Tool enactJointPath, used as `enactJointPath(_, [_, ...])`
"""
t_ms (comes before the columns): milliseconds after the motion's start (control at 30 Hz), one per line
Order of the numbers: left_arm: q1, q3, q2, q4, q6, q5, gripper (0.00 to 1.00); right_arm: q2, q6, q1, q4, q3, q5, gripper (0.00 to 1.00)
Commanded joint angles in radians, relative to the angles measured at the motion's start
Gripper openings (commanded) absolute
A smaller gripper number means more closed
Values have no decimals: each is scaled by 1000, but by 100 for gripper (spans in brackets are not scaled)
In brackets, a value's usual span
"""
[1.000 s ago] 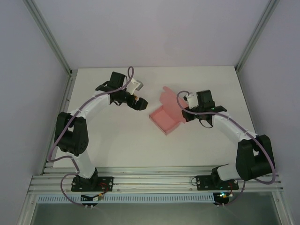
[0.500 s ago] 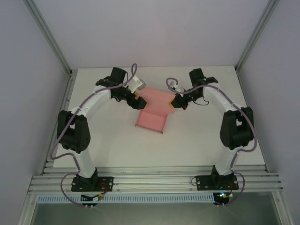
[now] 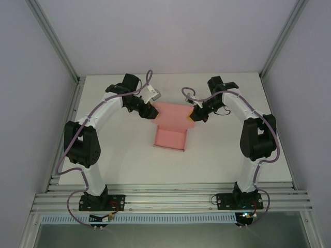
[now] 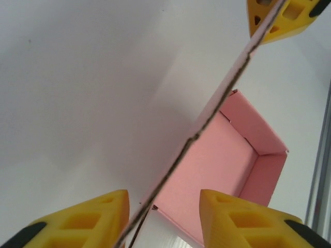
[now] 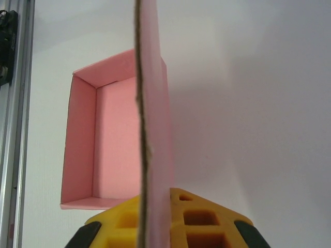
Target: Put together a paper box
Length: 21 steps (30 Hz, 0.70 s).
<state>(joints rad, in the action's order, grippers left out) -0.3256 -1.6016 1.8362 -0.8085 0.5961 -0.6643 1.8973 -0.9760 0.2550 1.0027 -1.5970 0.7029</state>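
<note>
Top external: I've got the pink paper box (image 3: 171, 138) near the middle of the white table (image 3: 114, 155). The tray part is open upward, and the wide lid flap (image 3: 170, 110) runs off the tray's 12 o'clock side. I see the left gripper (image 3: 150, 112) at the flap's 9 o'clock end and the right gripper (image 3: 192, 117) at its 3 o'clock end, with both arms arched in from the sides.

Left wrist: the flap's cut edge runs diagonally from 1 o'clock down to 7 o'clock and passes between my two yellow fingertips (image 4: 88, 225). The card sits just beside the 7 o'clock fingertip, with a clear gap to the 5 o'clock one. Those jaws are parted around the flap and not pinching it. The tray interior is at 4 o'clock with its side walls upright. One fingertip of the right gripper (image 4: 289, 15) is on the far end of the same edge at 1 o'clock.

Right wrist: the flap is edge-on, vertical from 12 to 6 o'clock. The yellow pads (image 5: 207, 219) are pressed against both faces, so this gripper is clamped on the flap. The tray lies on the 9 o'clock side of the flap with its walls up. An aluminium rail (image 5: 15, 103) runs along the 9 o'clock border.
</note>
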Motion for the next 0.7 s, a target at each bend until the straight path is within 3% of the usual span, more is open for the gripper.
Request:
enactJointPath(0, [-5,-18,9,-38,14,5,32,-12,13,-1,-17,-13,-5,3])
enactJointPath(100, [-15,-1,-1,-6,-6,19,20,-15,42,-1,-47,-8,-16,4])
enactJointPath(167, [-32,20,-12,41,-33,53,1,-20,86,4,-87,-3,-39,5])
enactJointPath(267, [-62,85,-40,187,-137,177,0,-35,238,29,-208,27,-171,5])
enactJointPath(433, [-124,202,-89,458,-362,436,0,-93,635,118,-476,142,-547,5])
enactJointPath(533, [-178,240,-106,559,-491,580,0,-159,855,188,-636,232,-723,8])
enactJointPath(667, [-234,246,-106,601,-601,669,0,-193,1078,282,-771,290,-924,7])
